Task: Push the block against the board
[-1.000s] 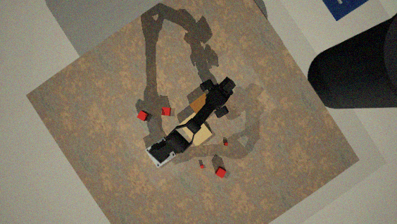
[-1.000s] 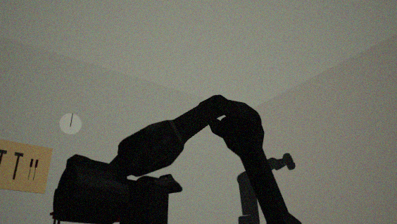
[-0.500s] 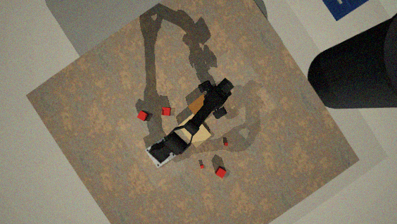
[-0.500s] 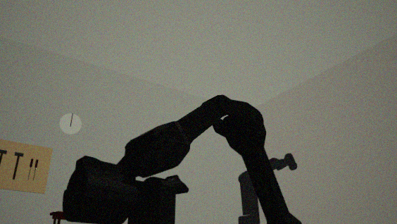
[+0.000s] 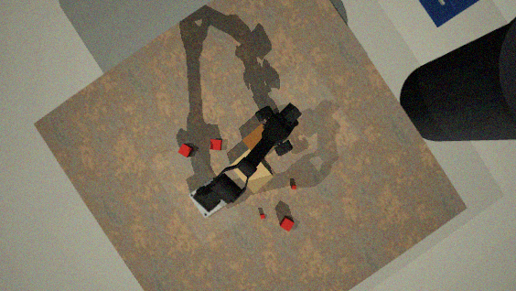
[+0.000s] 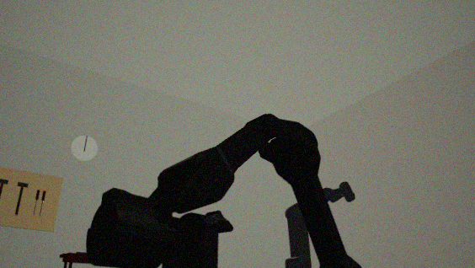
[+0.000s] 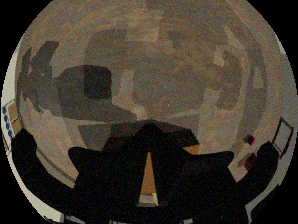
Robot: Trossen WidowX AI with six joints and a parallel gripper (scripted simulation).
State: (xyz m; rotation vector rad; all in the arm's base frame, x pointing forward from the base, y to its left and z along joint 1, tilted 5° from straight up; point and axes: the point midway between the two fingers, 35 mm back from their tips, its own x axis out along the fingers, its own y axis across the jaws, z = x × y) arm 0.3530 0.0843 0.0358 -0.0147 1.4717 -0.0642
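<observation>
An orange-brown piece shows left of the wrist in the top view and beyond the fingers in the wrist view. A pale tan piece lies beside it, nearer the arm's base, partly under the arm; a sliver shows in the wrist view. Which is the square block and which the board I cannot tell. Their facing sides are close together, but the arm hides much of the seam, so contact and even edges cannot be judged. My gripper is shut and empty, beside the orange-brown piece's far end; its tips are hidden in the top view.
Two red cubes lie left of the pieces. A larger red cube and two tiny ones lie on the other side. The arm's base stands at lower left. The exterior view shows only the arm and the room.
</observation>
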